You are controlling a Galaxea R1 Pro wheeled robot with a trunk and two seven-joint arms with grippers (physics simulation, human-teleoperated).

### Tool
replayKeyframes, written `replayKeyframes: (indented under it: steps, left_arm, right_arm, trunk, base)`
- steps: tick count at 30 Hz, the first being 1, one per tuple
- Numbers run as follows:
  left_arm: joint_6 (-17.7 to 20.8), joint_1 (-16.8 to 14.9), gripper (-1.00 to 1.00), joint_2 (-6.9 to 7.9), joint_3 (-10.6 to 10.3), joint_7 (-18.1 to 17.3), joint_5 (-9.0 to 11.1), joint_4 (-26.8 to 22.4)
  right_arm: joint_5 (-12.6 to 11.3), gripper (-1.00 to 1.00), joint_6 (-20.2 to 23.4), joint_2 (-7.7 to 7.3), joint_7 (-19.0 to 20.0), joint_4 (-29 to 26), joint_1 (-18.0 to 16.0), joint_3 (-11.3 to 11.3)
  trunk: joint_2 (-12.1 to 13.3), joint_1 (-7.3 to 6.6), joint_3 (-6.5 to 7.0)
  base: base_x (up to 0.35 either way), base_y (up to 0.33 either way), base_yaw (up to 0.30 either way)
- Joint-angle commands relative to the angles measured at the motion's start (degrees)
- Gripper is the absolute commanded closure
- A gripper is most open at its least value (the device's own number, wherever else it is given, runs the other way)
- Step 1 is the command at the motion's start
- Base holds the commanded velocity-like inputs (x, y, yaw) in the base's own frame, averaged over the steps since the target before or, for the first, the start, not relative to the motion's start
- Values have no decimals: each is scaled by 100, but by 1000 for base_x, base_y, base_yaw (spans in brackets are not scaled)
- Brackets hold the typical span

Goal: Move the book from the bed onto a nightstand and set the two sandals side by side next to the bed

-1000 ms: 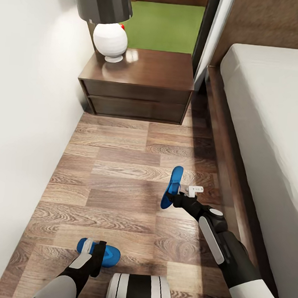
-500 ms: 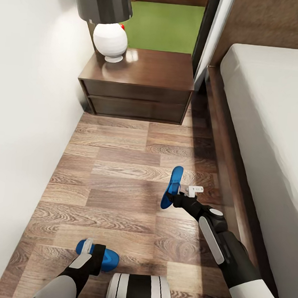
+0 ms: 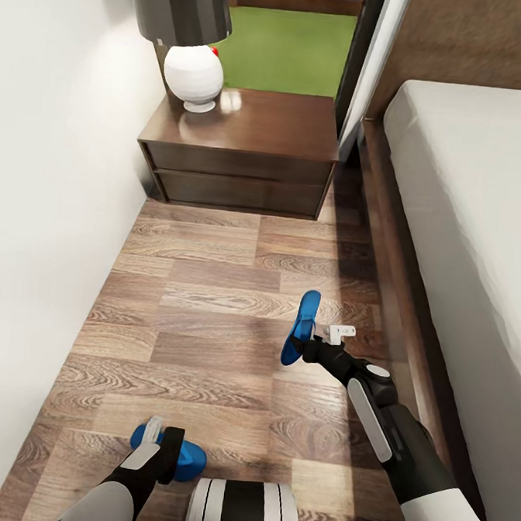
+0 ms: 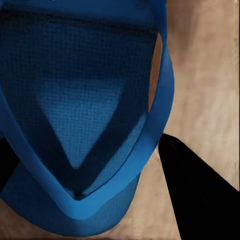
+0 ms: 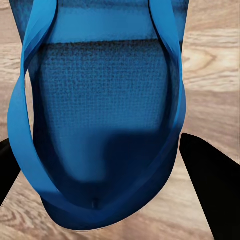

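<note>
Showing: two arms over a wood-plank floor (image 3: 212, 288)
Bed (image 3: 480, 229): at right, grey mattress bare
Nightstand (image 3: 245, 147): against the far wall, lamp (image 3: 193, 73) on top
Right gripper (image 3: 315, 336): jaws pinching a tilted blue sandal (image 3: 298, 327) near the bed frame
Left gripper (image 3: 162, 440): jaws pinching the second sandal (image 3: 184, 459), low over the floor

1. One bright blue sandal (image 3: 300, 327) is tipped on edge above the plank floor, close to the bed (image 3: 465, 228).
2. The other sandal (image 3: 184, 459) is well apart from it, low over the floor.
3. The dark nightstand (image 3: 245, 147) stands beside the bed's head.
</note>
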Motion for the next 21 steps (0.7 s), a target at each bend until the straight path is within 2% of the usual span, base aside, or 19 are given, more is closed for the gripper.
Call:
replayKeyframes:
  steps: [1, 21]
  left_arm:
    - [36, 2, 100, -5, -5, 35, 36, -24]
    - [36, 2, 100, -5, -13, 35, 36, -24]
  right_arm:
    - [-8, 100, 24, -4, 0, -5, -2, 4]
    - [-9, 100, 28, -4, 2, -5, 2, 6]
  trunk:
    - [0, -3, 19]
    - [27, -55, 462]
  base:
    - [0, 0, 0]
    - [0, 0, 0]
